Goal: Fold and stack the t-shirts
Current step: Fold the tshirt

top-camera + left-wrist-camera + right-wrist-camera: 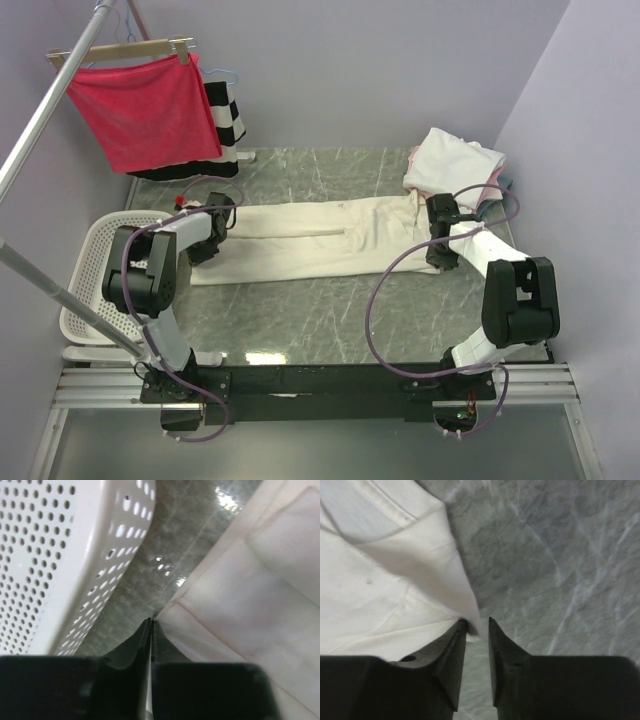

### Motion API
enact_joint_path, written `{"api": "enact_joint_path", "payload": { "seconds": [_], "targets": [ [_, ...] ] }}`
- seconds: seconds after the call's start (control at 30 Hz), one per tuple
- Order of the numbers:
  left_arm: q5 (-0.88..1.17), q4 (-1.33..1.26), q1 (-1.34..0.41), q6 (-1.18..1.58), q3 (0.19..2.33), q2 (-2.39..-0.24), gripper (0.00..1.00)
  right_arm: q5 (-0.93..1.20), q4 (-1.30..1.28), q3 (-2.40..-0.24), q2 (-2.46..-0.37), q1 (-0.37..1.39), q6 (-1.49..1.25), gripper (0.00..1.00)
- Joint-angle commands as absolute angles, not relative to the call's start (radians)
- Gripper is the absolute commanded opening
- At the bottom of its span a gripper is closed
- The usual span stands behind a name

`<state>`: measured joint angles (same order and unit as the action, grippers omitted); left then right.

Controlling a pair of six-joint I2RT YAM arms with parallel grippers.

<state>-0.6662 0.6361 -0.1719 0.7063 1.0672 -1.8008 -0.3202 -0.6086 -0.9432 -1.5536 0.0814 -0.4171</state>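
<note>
A cream t-shirt (320, 240), folded into a long band, lies across the middle of the table. My left gripper (222, 230) is at its left end. In the left wrist view the jaws (151, 621) are shut, with a thin sliver of the shirt's (250, 605) corner pinched between them. My right gripper (437, 250) is at the shirt's right end. In the right wrist view its jaws (477, 621) stand a little apart, and the shirt's (385, 580) pointed corner lies between the tips. A pile of t-shirts (455, 165) sits at the back right.
A white perforated basket (90, 265) stands at the table's left edge, close beside my left gripper, and shows in the left wrist view (60, 555). A red cloth (145, 110) and a striped garment (225, 120) hang on a rack at the back left.
</note>
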Motion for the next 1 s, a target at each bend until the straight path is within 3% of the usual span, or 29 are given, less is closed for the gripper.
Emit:
{"api": "enact_joint_path", "payload": {
  "seconds": [0.0,0.03,0.13,0.17,0.3,0.6,0.97],
  "targets": [
    [-0.736,0.715,-0.170,0.761,1.092,-1.810,0.19,-0.454,-0.684,-0.983,-1.556,0.063,-0.439,0.44],
    [-0.744,0.715,-0.185,0.765,1.091,-1.796,0.32,-0.440,-0.672,-0.982,-1.537,0.064,-0.436,0.53],
    [-0.712,0.686,-0.219,0.743,1.092,-1.717,0.66,-0.390,-0.641,-0.991,-1.407,0.067,-0.437,0.59],
    [-0.689,0.674,-0.225,0.726,1.094,-1.674,0.69,-0.353,-0.628,-0.996,-1.382,0.069,-0.433,0.60],
    [-0.536,0.595,-0.232,0.658,1.132,-1.608,0.75,-0.141,-0.496,-1.018,-1.350,0.072,-0.417,0.63],
    [-0.356,0.505,-0.278,0.601,1.296,-1.767,0.74,0.042,-0.425,-1.196,-1.624,0.181,-0.408,0.63],
    [-0.365,0.520,-0.281,0.595,1.335,-1.916,0.73,-0.029,-0.462,-1.299,-1.923,0.235,-0.445,0.63]
  ]
}}
